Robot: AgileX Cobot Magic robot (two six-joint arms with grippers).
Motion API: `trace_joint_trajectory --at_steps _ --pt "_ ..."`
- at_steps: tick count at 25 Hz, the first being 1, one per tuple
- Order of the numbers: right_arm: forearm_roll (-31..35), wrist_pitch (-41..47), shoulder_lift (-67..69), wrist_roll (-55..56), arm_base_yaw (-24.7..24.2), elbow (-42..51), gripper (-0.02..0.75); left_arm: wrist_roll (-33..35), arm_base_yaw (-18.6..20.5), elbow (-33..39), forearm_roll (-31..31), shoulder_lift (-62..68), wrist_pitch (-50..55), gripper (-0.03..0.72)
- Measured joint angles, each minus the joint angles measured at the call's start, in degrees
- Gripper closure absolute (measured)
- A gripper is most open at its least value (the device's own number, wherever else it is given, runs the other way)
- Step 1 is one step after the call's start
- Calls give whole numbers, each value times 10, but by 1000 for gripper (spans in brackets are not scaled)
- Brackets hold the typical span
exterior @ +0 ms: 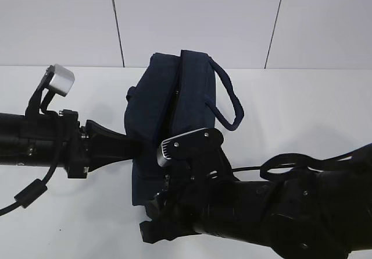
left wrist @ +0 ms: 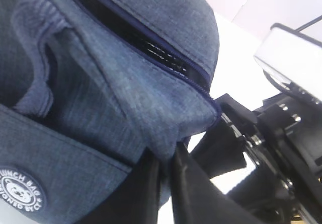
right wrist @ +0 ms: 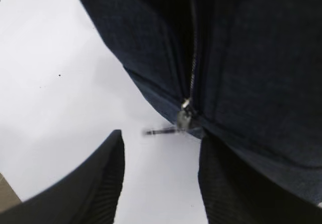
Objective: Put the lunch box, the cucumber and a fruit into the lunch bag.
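Exterior view, nearest: we see the right arm [exterior: 273,212] low in front, its wrist camera [exterior: 189,145] over the near end of the lunch bag [exterior: 168,102].
Right tool: in the right wrist view we see the right tool [right wrist: 161,178] with its two dark fingers [right wrist: 95,183] apart, nothing between them but white bench [right wrist: 60,83].
Zipper pull: we see the silver zipper pull [right wrist: 183,119] at the bag's near corner, just above the gap of the fingers; its ring sticks out sideways, blurred.
Zipper: we see the zipper [right wrist: 192,58] running up from the pull along the navy fabric.
Left tool: in the left wrist view we see the left tool [left wrist: 166,178] with fingers together, clamped on a fold of the bag's fabric below the zipper line.
Lunch bag: we see it standing mid-bench, a loop handle [exterior: 229,99] hanging on its right side, a round label [left wrist: 17,191] on its side.
Left arm: we see it reaching in from the left to the bag's side.
Far: we see a white panelled wall [exterior: 192,20].
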Motion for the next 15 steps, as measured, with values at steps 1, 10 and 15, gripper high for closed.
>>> trace_joint_trajectory --at_steps 1,10,15 --pt "0 0 1 0 -1 0 349 0 0 0 0 0 0 679" --pt "26 4 5 -1 -14 0 335 0 0 0 0 0 0 679" --pt "47 4 5 -1 -45 -1 334 0 0 0 0 0 0 679"
